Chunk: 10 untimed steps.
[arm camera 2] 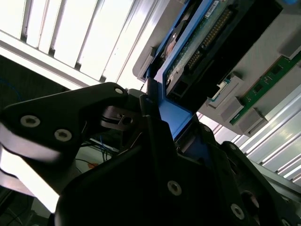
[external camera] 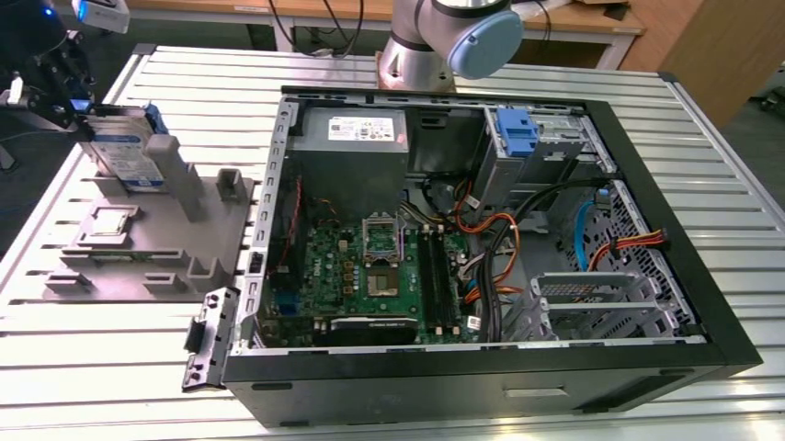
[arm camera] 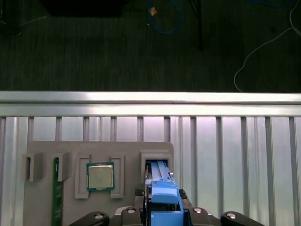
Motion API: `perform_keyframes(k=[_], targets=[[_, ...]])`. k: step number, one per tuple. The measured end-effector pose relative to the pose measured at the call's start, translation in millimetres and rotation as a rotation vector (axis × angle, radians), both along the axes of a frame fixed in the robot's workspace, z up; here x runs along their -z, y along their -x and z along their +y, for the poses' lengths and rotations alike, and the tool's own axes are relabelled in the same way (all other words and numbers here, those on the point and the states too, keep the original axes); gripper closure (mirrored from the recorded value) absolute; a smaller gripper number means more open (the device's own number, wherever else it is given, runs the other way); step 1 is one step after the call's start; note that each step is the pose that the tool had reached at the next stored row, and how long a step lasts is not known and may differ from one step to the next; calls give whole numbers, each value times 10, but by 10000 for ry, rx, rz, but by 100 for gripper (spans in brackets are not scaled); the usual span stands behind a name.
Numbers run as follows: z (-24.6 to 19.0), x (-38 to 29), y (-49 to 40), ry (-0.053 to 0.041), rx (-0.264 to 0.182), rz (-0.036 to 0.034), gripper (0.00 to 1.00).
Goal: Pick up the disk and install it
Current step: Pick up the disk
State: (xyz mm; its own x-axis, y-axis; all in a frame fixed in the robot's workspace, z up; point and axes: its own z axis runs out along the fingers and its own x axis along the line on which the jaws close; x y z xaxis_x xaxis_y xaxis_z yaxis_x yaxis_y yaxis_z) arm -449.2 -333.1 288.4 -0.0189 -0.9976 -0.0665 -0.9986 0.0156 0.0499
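Observation:
The disk (external camera: 123, 152), silver-grey with a blue-and-white label and a blue carrier, stands on edge over the grey fixture block (external camera: 147, 230) at the exterior view's left. My gripper (external camera: 88, 124) is shut on its upper end. In the first wrist view the blue carrier (arm camera: 164, 202) sits between the black fingers (arm camera: 139, 212), directly over the block's slot (arm camera: 157, 160). I cannot tell whether its lower end is clear of the slot. The second wrist view shows the disk's circuit-board side (arm camera 2: 202, 47) and the carrier's edge (arm camera 2: 174, 115) at the gripper (arm camera 2: 153, 106).
An open computer case (external camera: 491, 230) lies to the exterior view's right of the block, with a blue bracket (external camera: 517, 133) in its upper drive bay, a motherboard (external camera: 368, 266) and cables. The block holds a processor chip (arm camera: 100, 176) and a memory stick (arm camera: 55, 197). The slatted table's edge (arm camera: 150, 97) is close behind.

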Motion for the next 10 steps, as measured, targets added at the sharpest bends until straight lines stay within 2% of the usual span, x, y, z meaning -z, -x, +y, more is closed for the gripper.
perform_keyframes(k=[2, 10], targets=[[0, 0, 0, 0, 144, 1, 63], [0, 0, 0, 0, 164, 1, 63]])
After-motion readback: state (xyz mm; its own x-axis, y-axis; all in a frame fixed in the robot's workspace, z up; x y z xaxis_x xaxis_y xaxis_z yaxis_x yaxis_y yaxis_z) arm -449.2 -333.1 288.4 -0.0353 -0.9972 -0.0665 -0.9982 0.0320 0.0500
